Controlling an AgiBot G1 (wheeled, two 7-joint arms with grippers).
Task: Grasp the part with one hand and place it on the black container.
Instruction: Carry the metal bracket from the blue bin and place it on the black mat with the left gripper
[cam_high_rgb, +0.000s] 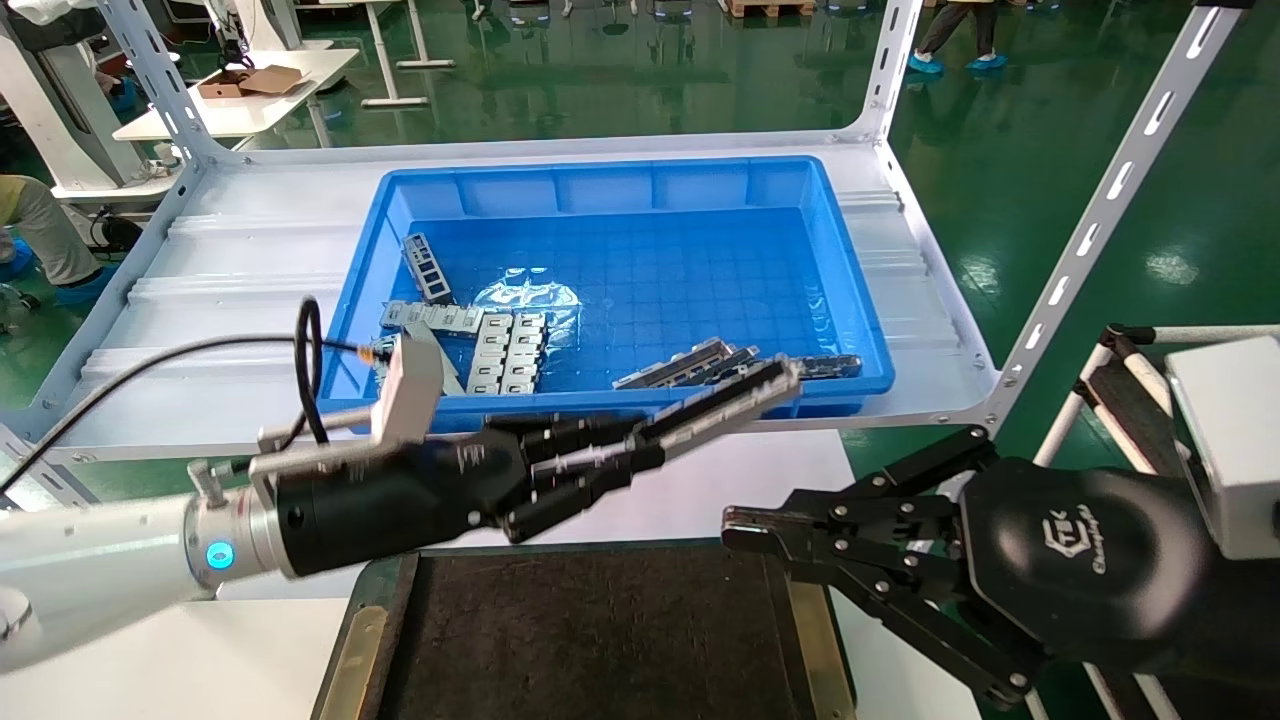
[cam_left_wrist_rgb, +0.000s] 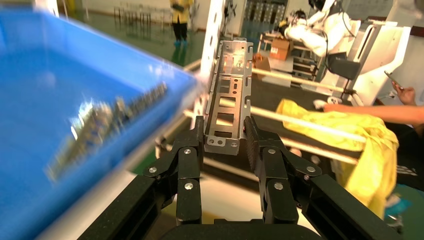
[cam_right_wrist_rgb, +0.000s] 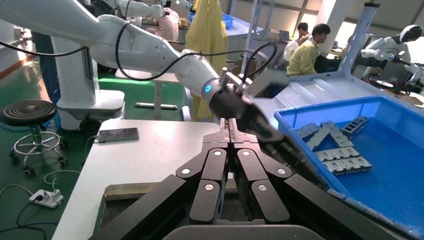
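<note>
The left hand (cam_high_rgb: 640, 445) reaches in from the lower left of the head view toward the centre, its fingers (cam_left_wrist_rgb: 192, 150) pinching the near end of the part (cam_high_rgb: 725, 400). In the left wrist view the part (cam_left_wrist_rgb: 229, 95) stands out from between the fingers, its slotted floor and side walls plain to see. In the head view it points up and right, held in the air in front of the near wall of the blue bin (cam_high_rgb: 620, 185), its far end overlapping that wall. The black container (cam_high_rgb: 600, 640) lies at the bottom centre of the frame, below the left hand, and the part is clear of it.

The right hand (cam_high_rgb: 735, 530) comes in from the lower right, over the container's right edge, its fingers (cam_right_wrist_rgb: 227, 137) pressed together on nothing.

More parts (cam_high_rgb: 505, 345) lie in the bin, a cluster at its near left and others along its near wall. The bin sits on a grey metal shelf (cam_high_rgb: 240, 260); the container rests on a white desk (cam_high_rgb: 250, 655).
</note>
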